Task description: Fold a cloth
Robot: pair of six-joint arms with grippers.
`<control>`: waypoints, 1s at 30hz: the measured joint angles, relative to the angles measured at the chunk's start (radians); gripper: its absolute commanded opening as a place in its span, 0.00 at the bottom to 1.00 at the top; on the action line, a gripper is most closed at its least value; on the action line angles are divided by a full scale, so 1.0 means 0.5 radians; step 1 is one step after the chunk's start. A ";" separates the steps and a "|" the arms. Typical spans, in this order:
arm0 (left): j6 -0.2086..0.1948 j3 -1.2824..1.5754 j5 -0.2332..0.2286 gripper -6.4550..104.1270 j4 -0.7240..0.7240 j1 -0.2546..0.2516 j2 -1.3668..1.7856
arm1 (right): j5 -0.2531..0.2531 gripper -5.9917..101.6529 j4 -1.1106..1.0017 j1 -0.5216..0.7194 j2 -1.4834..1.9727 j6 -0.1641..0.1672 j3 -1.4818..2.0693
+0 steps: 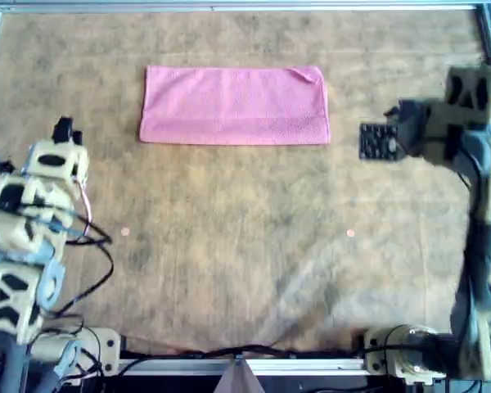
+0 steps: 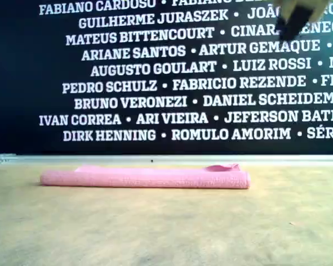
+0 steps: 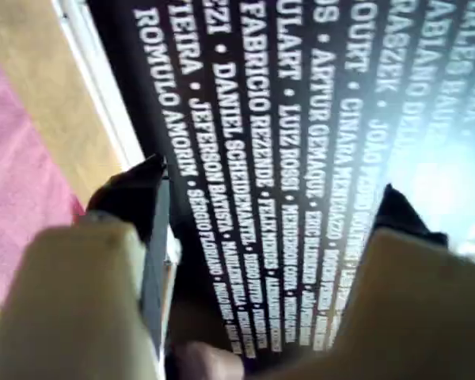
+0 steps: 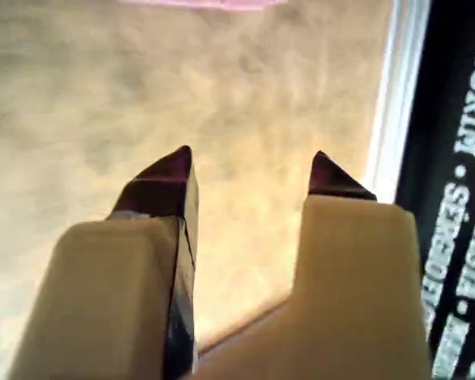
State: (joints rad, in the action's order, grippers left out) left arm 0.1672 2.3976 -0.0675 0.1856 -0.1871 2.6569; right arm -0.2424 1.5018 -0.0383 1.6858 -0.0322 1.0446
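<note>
Black wall point(image 2: 166, 77) w/ names like "LUIZ ROSSI" is showing only in exterior & wrist views, overhead showing folded cloth point(image 1: 234, 105) at 12 o'clock; left gripper point(image 3: 273, 202) & right gripper point(image 4: 253, 170) both spread, empty.

The desk point(image 1: 245, 246) has a tan, mottled, felt-like top. A pale metal frame point(image 1: 229, 6) runs along its far edge and down both far corners in the overhead view; another rail point(image 1: 254, 366) lines the near edge. Two small pinkish dots lie on the desk: one dot point(image 1: 125, 232) toward the overhead view's left, the other dot point(image 1: 350, 234) toward its right, well apart. Black cables point(image 1: 94, 270) loop over the near left part of the desk in the overhead view. Behind the far edge stands a black wall point(image 2: 155, 72) printed with rows of white names.
</note>
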 measured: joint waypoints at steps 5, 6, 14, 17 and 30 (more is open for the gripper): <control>0.000 0.304 0.000 0.89 0.000 0.000 0.301 | 0.000 0.60 0.028 0.015 0.657 -0.003 0.482; 0.000 0.362 0.000 0.89 0.000 0.000 0.365 | 0.000 0.60 0.025 -0.006 0.807 0.003 0.598; 0.000 0.693 0.000 0.89 0.000 0.003 0.801 | 0.015 0.60 -0.387 0.009 1.896 0.012 1.537; 0.000 0.798 0.000 0.89 0.003 0.003 0.819 | 0.018 0.60 -0.672 0.018 2.178 0.012 1.960; -0.356 1.120 0.000 0.89 0.009 0.003 0.825 | 0.018 0.60 -1.844 0.018 2.801 0.012 3.528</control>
State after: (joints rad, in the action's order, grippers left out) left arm -0.0107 2.9575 -0.0675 0.1902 -0.1856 3.0695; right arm -0.2332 0.5798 -0.0291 3.0864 -0.0261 2.8087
